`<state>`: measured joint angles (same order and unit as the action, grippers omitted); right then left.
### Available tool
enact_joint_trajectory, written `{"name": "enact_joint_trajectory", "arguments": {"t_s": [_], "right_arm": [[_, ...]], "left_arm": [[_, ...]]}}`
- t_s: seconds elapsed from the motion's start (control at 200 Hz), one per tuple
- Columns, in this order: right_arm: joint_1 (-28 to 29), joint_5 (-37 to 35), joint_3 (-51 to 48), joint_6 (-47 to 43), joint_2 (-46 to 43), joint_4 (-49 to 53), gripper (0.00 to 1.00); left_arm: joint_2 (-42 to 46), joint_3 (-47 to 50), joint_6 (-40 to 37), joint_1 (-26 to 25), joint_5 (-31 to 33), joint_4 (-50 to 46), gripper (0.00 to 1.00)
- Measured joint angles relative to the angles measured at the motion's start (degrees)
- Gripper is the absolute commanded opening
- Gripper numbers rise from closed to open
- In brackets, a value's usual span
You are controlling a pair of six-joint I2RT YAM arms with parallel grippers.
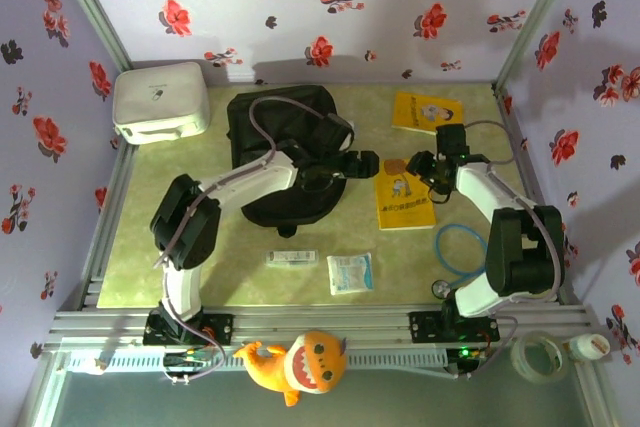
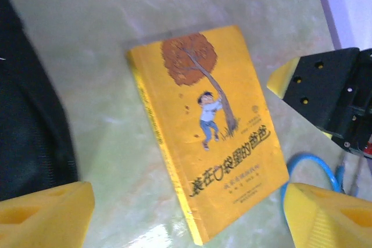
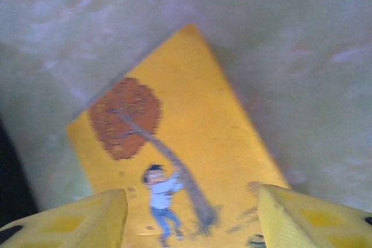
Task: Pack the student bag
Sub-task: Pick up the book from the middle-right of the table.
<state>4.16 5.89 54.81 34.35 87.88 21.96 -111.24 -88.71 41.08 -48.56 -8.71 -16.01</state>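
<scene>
Now: student bag lies flat on the surface. It is black and soft and will likely sag, so grip its zipper rim or a strap. Yellow book sits just right of the bag. Left fingers and right fingers are both apart, hovering over the book, holding nothing.

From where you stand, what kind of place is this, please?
Probably a robot test booth dressed as a child's room: floral wallpaper panels, an aluminium frame, and a black student bag beside a yellow book.
</scene>
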Motion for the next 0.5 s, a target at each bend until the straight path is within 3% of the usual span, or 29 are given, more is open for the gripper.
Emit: {"name": "enact_joint_trajectory", "arguments": {"t_s": [0.215, 0.5], "right_arm": [[-1.18, -2.82, 0.0, -4.92, 2.56, 4.09, 0.49], [-1.18, -3.65, 0.13, -7.34, 5.7, 5.42, 0.39]], "left_arm": [[-8.07, -4.31, 5.03, -1.81, -2.97, 0.2, 0.69], [-14.91, -10.58, 6.6, -2.45, -3.04, -4.63, 0.63]]}}
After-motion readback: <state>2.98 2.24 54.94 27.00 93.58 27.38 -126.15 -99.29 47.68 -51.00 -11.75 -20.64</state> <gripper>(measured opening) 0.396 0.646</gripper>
